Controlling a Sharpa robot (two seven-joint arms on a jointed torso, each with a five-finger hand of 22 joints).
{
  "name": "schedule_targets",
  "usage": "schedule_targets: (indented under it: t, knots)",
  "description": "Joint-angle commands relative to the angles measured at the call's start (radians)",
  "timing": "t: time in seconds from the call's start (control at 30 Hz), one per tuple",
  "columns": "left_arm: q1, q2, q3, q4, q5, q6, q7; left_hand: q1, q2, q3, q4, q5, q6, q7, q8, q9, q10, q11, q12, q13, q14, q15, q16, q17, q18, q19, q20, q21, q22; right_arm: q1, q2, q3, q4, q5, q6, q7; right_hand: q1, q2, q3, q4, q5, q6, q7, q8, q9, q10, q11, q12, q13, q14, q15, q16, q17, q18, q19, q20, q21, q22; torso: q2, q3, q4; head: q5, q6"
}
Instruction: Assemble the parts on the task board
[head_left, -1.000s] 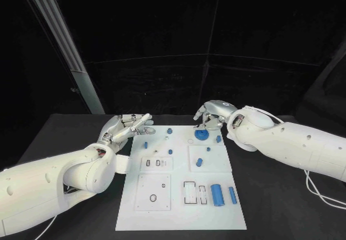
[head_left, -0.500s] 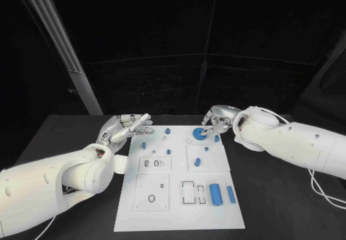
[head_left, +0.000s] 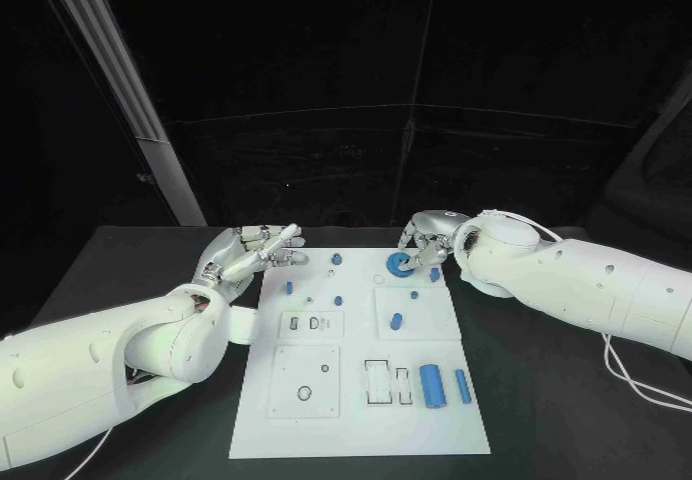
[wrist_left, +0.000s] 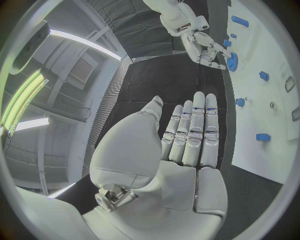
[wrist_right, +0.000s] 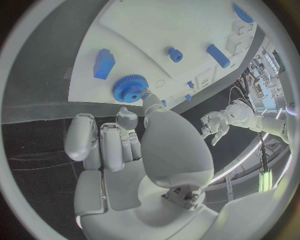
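Head view: my right hand (head_left: 423, 246) sits at the far right corner of the board (head_left: 361, 400), fingers curled, a fingertip (wrist_right: 147, 96) touching the blue gear (head_left: 397, 265) — whether I truly grip it I cannot tell. The gear lies on the board's far end. My left hand (head_left: 257, 250) hovers off the board's far left corner — fingers straight, together, holding nothing

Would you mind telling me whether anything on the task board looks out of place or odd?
Nothing stands out. The task board lies flat and square on the table, its blue parts look undamaged, and the right hand touches the blue gear at the far edge.
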Motion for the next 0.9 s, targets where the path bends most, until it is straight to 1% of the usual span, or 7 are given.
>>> schedule_targets:
  t: [0.03, 0.23, 0.33, 0.5, 0.77, 0.83, 0.9]
  knots:
    - [0.001, 0.001, 0.001, 0.000, -0.006, 0.013, 0.006, 0.007, 0.000, -0.002, -0.006, -0.003, 0.002, 0.006, -0.004, -0.001, 0.000, 0.007, -0.005, -0.002, -0.003, 0.006, -0.005, 0.001, 0.006, 0.000, 0.005, -0.004, -0.001, 0.002, 0.003, 0.001, -0.004, -0.024, 0.031, -0.004, 0.014, 0.003, -0.006, -0.003, 0.007, 0.004, -0.001, 0.007, 0.002, 0.004, 0.003, 0.010, 0.011, 0.052, 0.008, 0.008, 0.007, -0.020, 0.000, 0.007, 0.007, 0.003, -0.001, -0.0009, -0.0008, -0.001, -0.004]
    - [0.001, 0.002, 0.001, -0.001, -0.006, 0.013, 0.005, 0.007, 0.000, -0.002, -0.006, -0.003, 0.002, 0.006, -0.004, -0.001, 0.000, 0.007, -0.005, -0.002, -0.003, 0.006, -0.005, 0.001, 0.006, 0.000, 0.005, -0.004, -0.001, 0.001, 0.007, 0.001, -0.009, -0.025, 0.043, -0.004, 0.027, 0.014, -0.002, -0.006, 0.010, 0.014, -0.004, 0.017, 0.004, 0.011, 0.001, 0.030, 0.033, 0.054, 0.007, 0.014, 0.019, -0.020, 0.002, 0.006, 0.011, 0.009, 0.000, -0.0001, -0.0017, -0.003, -0.009]
    - [0.001, 0.002, 0.001, -0.001, -0.006, 0.013, 0.004, 0.007, 0.000, -0.002, -0.006, -0.003, 0.002, 0.006, -0.004, -0.001, 0.000, 0.007, -0.005, -0.002, -0.003, 0.006, -0.005, 0.001, 0.006, 0.000, 0.005, -0.004, -0.001, 0.001, 0.008, 0.001, -0.011, -0.025, 0.050, -0.002, 0.036, 0.020, 0.001, -0.010, 0.007, 0.024, -0.007, 0.025, 0.005, 0.015, -0.001, 0.041, 0.046, 0.054, 0.005, 0.015, 0.021, -0.021, 0.002, 0.005, 0.012, 0.011, -0.001, -0.0005, -0.0012, -0.004, -0.010]
    - [0.001, 0.003, 0.001, -0.003, -0.006, 0.014, 0.004, 0.009, 0.000, -0.002, -0.007, -0.003, 0.001, 0.006, -0.005, -0.001, 0.000, 0.007, -0.006, -0.002, -0.003, 0.006, -0.006, 0.001, 0.006, 0.000, 0.005, -0.004, -0.002, 0.001, 0.012, 0.001, -0.013, -0.027, 0.054, 0.002, 0.061, 0.033, 0.016, -0.023, -0.022, 0.045, -0.011, 0.038, 0.007, 0.024, -0.006, 0.061, 0.071, 0.055, 0.002, 0.020, 0.030, -0.021, 0.003, 0.002, 0.015, 0.016, 0.000, -0.0002, -0.0010, -0.004, -0.011]
    - [0.001, 0.003, 0.001, -0.004, -0.006, 0.014, 0.004, 0.009, 0.000, -0.002, -0.007, -0.003, 0.001, 0.006, -0.005, -0.001, 0.000, 0.007, -0.006, -0.002, -0.003, 0.006, -0.006, 0.001, 0.006, 0.000, 0.005, -0.004, -0.002, 0.001, 0.018, 0.000, -0.018, -0.042, 0.059, 0.004, 0.080, 0.046, 0.038, -0.036, -0.040, 0.072, -0.016, 0.050, 0.007, 0.036, -0.011, 0.080, 0.094, 0.057, -0.002, 0.026, 0.044, -0.022, 0.004, -0.001, 0.017, 0.018, 0.000, -0.0003, -0.0009, -0.004, -0.013]
    - [0.001, 0.003, 0.001, -0.004, -0.006, 0.014, 0.003, 0.009, 0.000, -0.002, -0.007, -0.003, 0.001, 0.006, -0.005, -0.001, 0.000, 0.007, -0.006, -0.002, -0.003, 0.006, -0.006, 0.001, 0.006, 0.000, 0.005, -0.004, -0.002, 0.000, 0.020, 0.000, -0.019, -0.045, 0.056, 0.004, 0.083, 0.050, 0.044, -0.038, -0.046, 0.075, -0.016, 0.051, 0.006, 0.036, -0.012, 0.080, 0.096, 0.057, -0.003, 0.026, 0.045, -0.022, 0.004, -0.002, 0.018, 0.019, 0.000, -0.0003, -0.0013, -0.006, -0.018]
    - [0.001, 0.003, 0.001, -0.004, -0.006, 0.014, 0.003, 0.009, 0.000, -0.002, -0.007, -0.003, 0.001, 0.006, -0.005, -0.001, 0.000, 0.007, -0.006, -0.002, -0.003, 0.006, -0.006, 0.001, 0.006, 0.000, 0.005, -0.004, -0.002, 0.000, 0.022, 0.000, -0.020, -0.048, 0.052, 0.002, 0.083, 0.052, 0.046, -0.038, -0.048, 0.076, -0.017, 0.051, 0.005, 0.038, -0.012, 0.082, 0.098, 0.057, -0.003, 0.027, 0.046, -0.022, 0.004, -0.002, 0.018, 0.019, 0.000, -0.0003, -0.0020, -0.006, -0.018]
